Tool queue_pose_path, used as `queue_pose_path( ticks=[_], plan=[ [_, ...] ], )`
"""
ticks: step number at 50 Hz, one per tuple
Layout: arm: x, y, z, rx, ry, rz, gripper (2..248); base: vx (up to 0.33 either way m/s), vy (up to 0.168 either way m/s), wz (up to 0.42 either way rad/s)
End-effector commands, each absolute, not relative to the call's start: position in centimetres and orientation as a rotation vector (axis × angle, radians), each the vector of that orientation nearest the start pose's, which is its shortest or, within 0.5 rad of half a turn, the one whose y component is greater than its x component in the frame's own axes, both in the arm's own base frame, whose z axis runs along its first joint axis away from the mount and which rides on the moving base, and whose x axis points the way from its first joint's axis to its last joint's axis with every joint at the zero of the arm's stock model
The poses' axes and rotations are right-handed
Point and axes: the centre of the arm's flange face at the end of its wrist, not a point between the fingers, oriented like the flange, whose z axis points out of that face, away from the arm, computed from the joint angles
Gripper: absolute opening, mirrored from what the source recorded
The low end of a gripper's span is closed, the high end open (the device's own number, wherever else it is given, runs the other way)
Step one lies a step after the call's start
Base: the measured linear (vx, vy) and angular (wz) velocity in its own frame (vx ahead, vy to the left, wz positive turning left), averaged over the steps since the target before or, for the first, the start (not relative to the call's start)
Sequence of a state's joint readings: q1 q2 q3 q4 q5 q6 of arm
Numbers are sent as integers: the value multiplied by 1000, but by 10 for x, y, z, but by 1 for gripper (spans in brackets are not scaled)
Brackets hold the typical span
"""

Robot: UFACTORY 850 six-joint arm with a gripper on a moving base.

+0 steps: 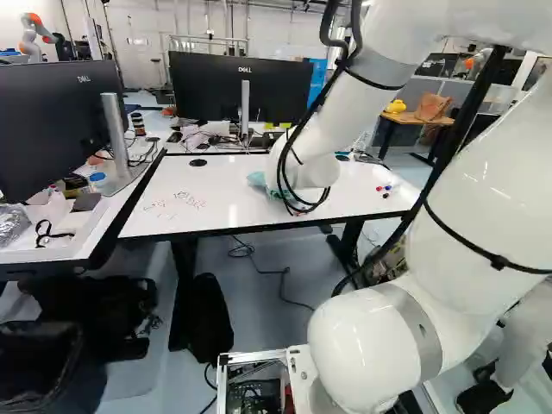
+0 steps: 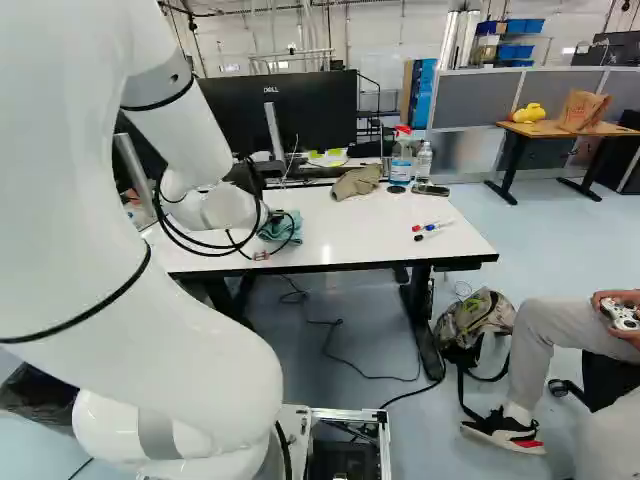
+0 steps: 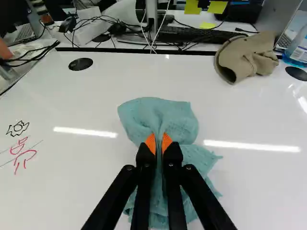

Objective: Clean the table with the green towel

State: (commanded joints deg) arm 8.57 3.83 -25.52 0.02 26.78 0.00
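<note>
In the right base view my gripper [image 2: 268, 216] is mostly hidden behind the arm, low at the towel. The wrist view shows the gripper [image 3: 159, 143] shut on the green towel [image 3: 158, 115], a fold of cloth pinched between its orange pads. The bunched towel spreads ahead of and under the fingers on the white table [image 3: 96, 158]. Black marks [image 3: 18, 128] and red marks [image 3: 23, 152] are drawn on the table, to one side of the towel; they also show in the left base view.
A brown cap [image 3: 247, 57], spray bottle [image 2: 401, 158], clear bottle [image 2: 424, 162] and phone [image 2: 431, 190] are along the table's back. Markers [image 2: 432, 230] lie near its right end. Monitors [image 1: 233, 86] stand behind and left. Another robot [image 1: 36, 33] is far back left. A backpack [image 2: 475, 320] is on the floor.
</note>
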Motion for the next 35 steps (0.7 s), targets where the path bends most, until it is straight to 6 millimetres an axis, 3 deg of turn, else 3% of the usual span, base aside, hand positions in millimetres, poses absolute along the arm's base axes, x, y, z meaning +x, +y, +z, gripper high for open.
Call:
queue_pose_path(
  ticks=[35],
  plan=[
    [381, 65, 441, -2620, -221, -1557, 35, 0, 0, 0]
  ],
)
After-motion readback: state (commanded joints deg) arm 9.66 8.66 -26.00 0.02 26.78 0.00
